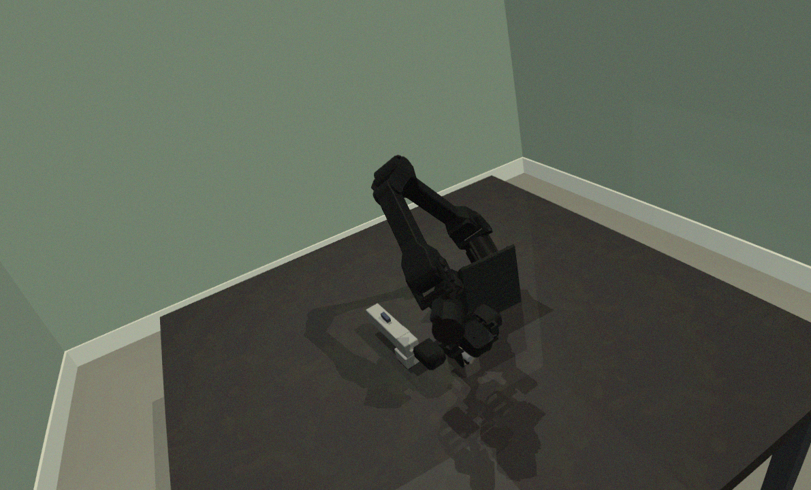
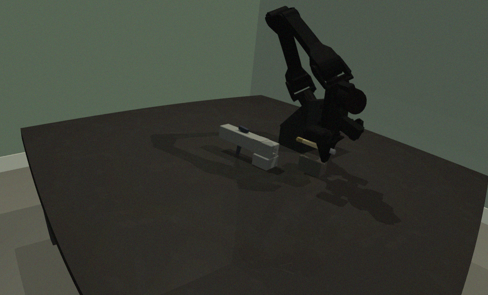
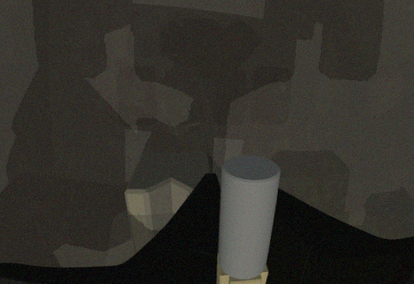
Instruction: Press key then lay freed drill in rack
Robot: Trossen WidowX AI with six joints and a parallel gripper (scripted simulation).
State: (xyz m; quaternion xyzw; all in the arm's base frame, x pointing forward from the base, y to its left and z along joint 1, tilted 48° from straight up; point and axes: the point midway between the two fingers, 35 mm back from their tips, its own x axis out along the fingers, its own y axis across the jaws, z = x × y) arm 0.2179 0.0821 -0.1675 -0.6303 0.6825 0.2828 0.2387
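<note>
My gripper (image 1: 460,358) (image 2: 325,153) (image 3: 227,183) is shut on the drill (image 1: 467,357) (image 2: 332,151) (image 3: 250,219), which has a pale grey cylindrical end and a yellow shank. The drill is held roughly level, outside the white housing (image 1: 389,325) (image 2: 246,138), and above the table. The dark blue key (image 1: 386,316) (image 2: 243,129) sits on top of the housing. The grooved rack (image 2: 311,164) (image 3: 159,204) stands below the drill in the exterior view; in the wrist view it lies left of the drill, partly behind a finger. In the top view the arm hides the rack.
The arm's dark base plate (image 1: 491,280) stands behind the gripper. The housing's lower foot block (image 1: 405,357) (image 2: 264,161) rests on the dark table (image 1: 274,426) (image 2: 164,220). The arm casts broad shadows across the table.
</note>
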